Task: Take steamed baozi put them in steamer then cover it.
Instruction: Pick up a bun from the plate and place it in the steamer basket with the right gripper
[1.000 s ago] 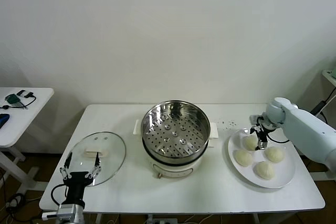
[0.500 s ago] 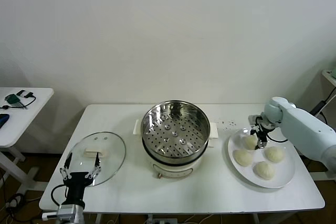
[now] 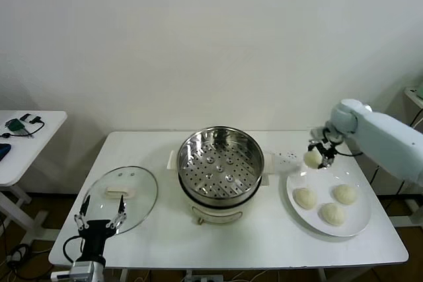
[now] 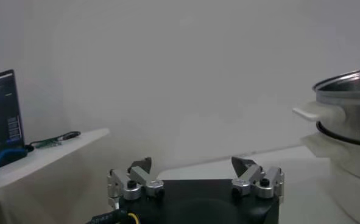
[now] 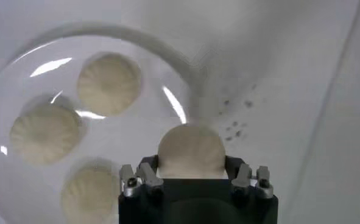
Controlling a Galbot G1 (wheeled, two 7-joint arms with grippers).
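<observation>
**Right gripper lifts 1 baozi clear of the plate; 3 left**

Nearest, at the table's [image 3: 277,246] front-left corner, the left gripper [image 3: 100,208] waits with its fingers spread wide apart, just in front of the glass lid [image 3: 122,197]. Parked there, it looks placed to pick up the lid for the covering step.

At the front-right corner sits the white plate [image 3: 357,226], carrying 3 baozi [image 3: 305,197]: small, round, cream-white buns with fine pleats running to the centre.

Further back, at the table's middle, the steamer [image 3: 221,166] stands open and its perforated tray holds nothing.

Beyond the plate's far-left rim, the right gripper [image 3: 318,156] has its fingers clamped on the held baozi [image 5: 191,151], gripping it from both sides. The bun hangs in the air above the table, on the steamer's side of the plate, probably bound for the tray.
</observation>
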